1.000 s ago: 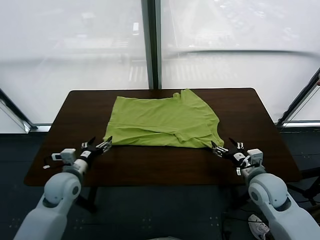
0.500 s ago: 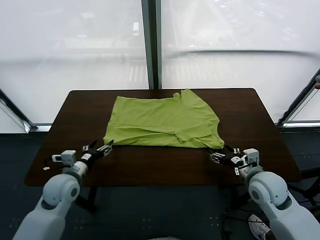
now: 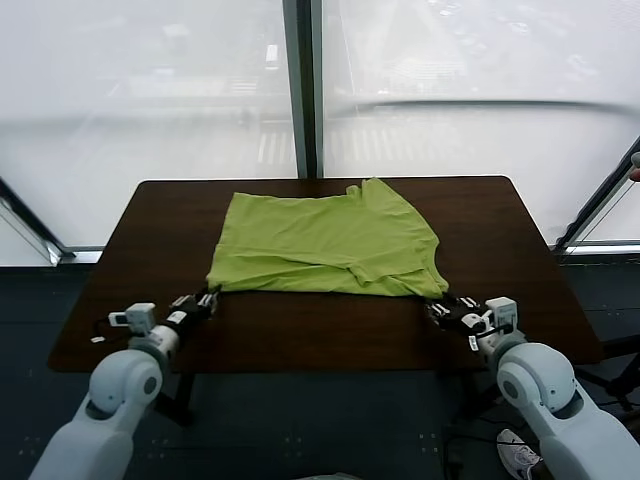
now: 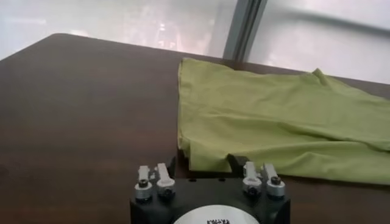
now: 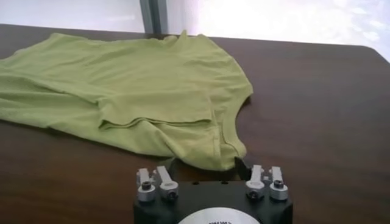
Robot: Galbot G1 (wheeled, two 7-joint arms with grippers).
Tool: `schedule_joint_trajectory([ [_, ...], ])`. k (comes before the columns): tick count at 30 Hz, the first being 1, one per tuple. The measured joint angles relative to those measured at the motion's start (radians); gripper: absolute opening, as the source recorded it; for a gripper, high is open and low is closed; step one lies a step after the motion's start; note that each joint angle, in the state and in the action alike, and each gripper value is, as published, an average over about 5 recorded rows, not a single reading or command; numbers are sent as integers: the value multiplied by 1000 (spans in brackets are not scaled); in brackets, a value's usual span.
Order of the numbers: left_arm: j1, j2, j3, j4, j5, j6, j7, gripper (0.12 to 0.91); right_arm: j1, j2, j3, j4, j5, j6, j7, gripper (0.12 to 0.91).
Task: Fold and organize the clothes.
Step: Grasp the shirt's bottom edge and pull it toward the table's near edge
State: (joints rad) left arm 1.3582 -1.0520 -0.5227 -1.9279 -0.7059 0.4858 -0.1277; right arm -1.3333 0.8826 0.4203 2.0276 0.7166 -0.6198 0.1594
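The clothes are one lime-green T-shirt (image 3: 320, 240), lying partly folded and flat in the middle of the dark brown table (image 3: 480, 220). My left gripper (image 3: 205, 299) is low over the table at the shirt's near left corner. In the left wrist view, the left gripper (image 4: 204, 163) is open and its two dark fingers stand either side of that corner of the shirt (image 4: 274, 122). My right gripper (image 3: 440, 307) is at the near right corner. In the right wrist view, the right gripper (image 5: 204, 164) also has its fingers wide apart around the hem of the shirt (image 5: 134, 91).
Bare tabletop runs all round the shirt, with a strip along the front edge (image 3: 320, 365) where both wrists rest. A tall window with a dark centre post (image 3: 303, 90) stands behind the table. The floor drops away at both sides.
Both grippers have come down lower to the tabletop at the shirt's near corners. The shirt has not moved.
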Motion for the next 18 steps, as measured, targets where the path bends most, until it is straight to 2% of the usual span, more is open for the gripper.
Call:
schedule_joint_trajectory([
  [2, 0, -2, 2, 2, -11, 4, 0, 907, -1, -3, 0, 1, 0, 0, -3, 748],
  [5, -1, -5, 6, 7, -19, 6, 0, 903, -2, -10, 0, 5, 1, 0, -6, 596],
  [6, -2, -5, 7, 9, -20, 5, 0, 895, -2, -13, 1, 7, 1, 0, -6, 524],
  [11, -2, -4, 9, 15, -17, 4, 0, 783, -8, -28, 3, 12, 4, -1, -6, 231],
  [13, -1, -3, 9, 14, -16, 4, 1, 692, -12, -37, 5, 17, 7, -4, -4, 156],
  [18, 1, 2, 9, 11, -12, 3, 3, 362, -28, -67, 15, 34, 61, -41, 25, 138],
])
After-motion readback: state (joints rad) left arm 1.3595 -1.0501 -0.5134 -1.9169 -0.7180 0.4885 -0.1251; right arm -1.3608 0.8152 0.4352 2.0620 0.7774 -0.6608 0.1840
